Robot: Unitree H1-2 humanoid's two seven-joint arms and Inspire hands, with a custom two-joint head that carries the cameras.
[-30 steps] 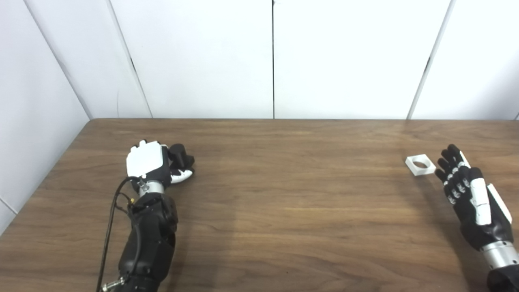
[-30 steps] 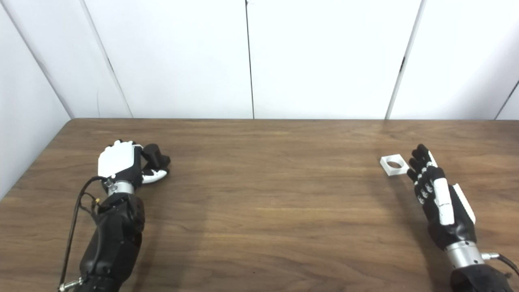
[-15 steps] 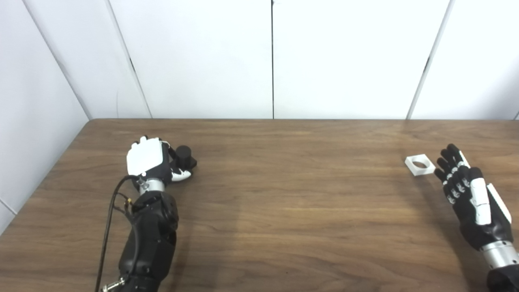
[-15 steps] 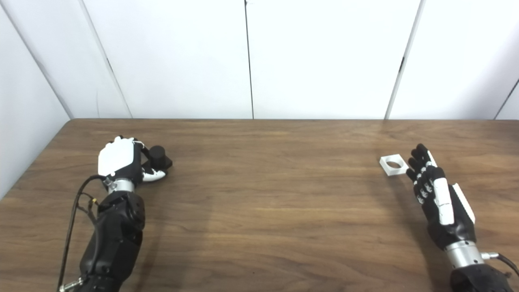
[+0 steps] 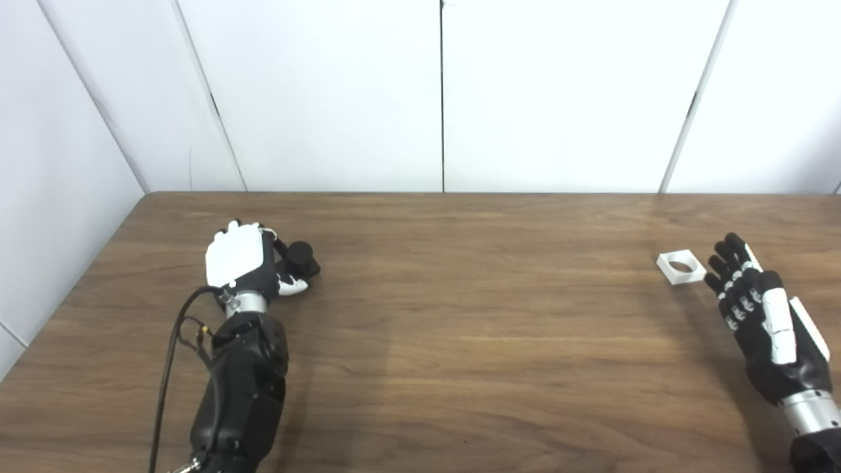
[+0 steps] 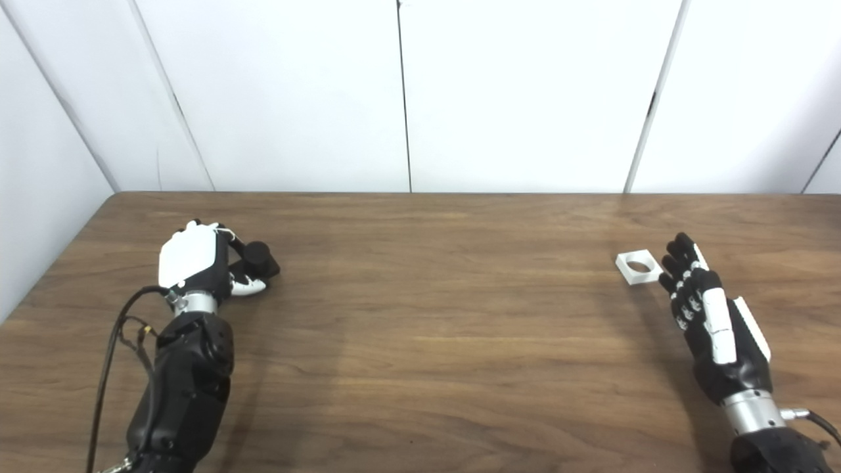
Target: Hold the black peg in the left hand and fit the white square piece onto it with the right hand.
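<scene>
Wooden table (image 5: 460,341), dark grain. White panel wall (image 5: 328,92) behind it, thin dark seams between panels.

Both arms are glossy black shells ending in silver metal wrist cuffs. The left hand (image 5: 240,263) has a white plate over its back, black fingers and a white thumb panel, with a thin black cable looping off the forearm at its 9 o'clock side. The right hand (image 5: 762,315) is black with white strips along its back and edge and small silver dots on the fingers.
</scene>
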